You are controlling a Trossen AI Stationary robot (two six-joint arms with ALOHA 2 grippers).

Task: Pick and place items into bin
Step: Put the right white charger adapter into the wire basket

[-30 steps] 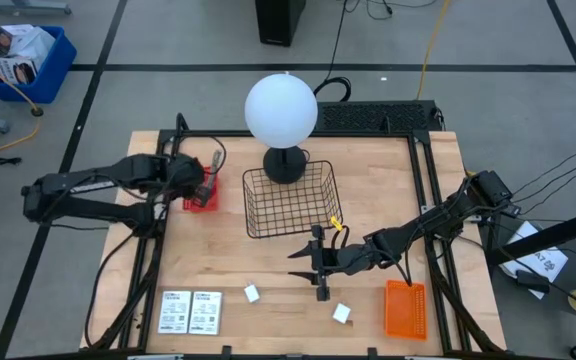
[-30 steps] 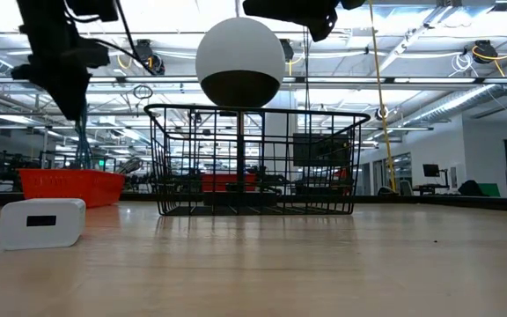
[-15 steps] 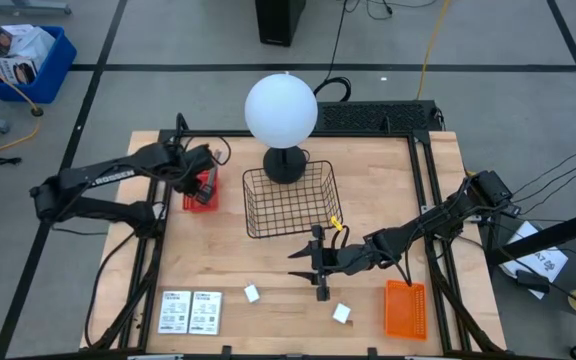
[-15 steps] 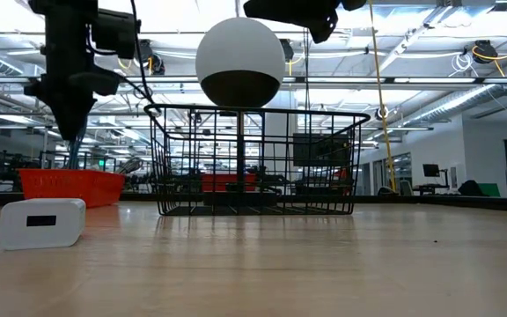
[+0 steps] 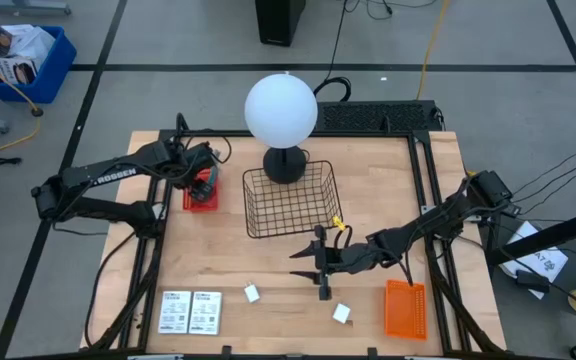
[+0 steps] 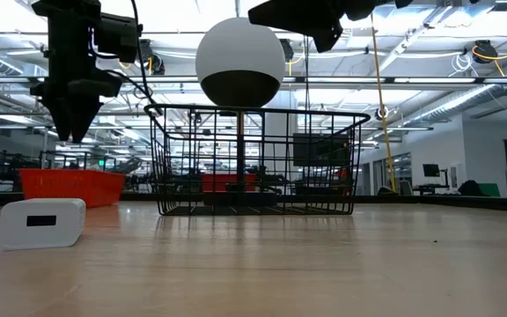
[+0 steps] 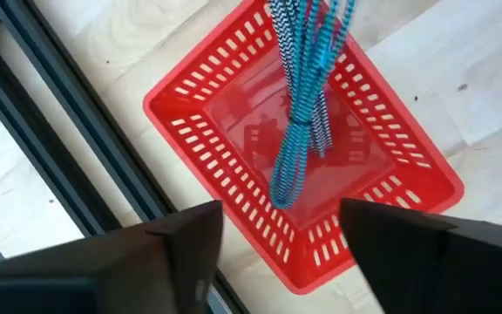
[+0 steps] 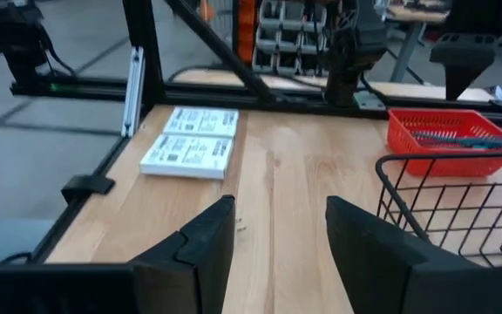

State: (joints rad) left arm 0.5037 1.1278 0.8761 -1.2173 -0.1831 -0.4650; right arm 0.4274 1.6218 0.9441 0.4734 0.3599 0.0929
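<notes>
A teal item (image 7: 301, 113), a bundle of braided strands, lies in the red bin (image 7: 234, 96). Its one end rests on the bin's floor and the rest leans up toward the rim. My left gripper (image 7: 277, 253) hangs open just above the bin (image 5: 200, 192), touching nothing. Two small white blocks (image 5: 252, 293) (image 5: 342, 313) and two white printed cards (image 5: 190, 311) lie near the table's front edge. My right gripper (image 5: 303, 265) hovers open above the table's middle, in front of the wire basket. It points toward the cards (image 8: 190, 144).
A black wire basket (image 5: 290, 200) stands mid-table with the white globe lamp (image 5: 281, 108) behind it. An orange bin (image 5: 405, 308) sits at the near right. One white block (image 6: 42, 223) shows large in the low view. Bare wood lies between the blocks and the basket.
My left gripper has shifted a little toward the table's right above the red bin and has opened. It has let go of the teal item, which hung below its fingers and now lies in the bin. My right arm has kept still.
</notes>
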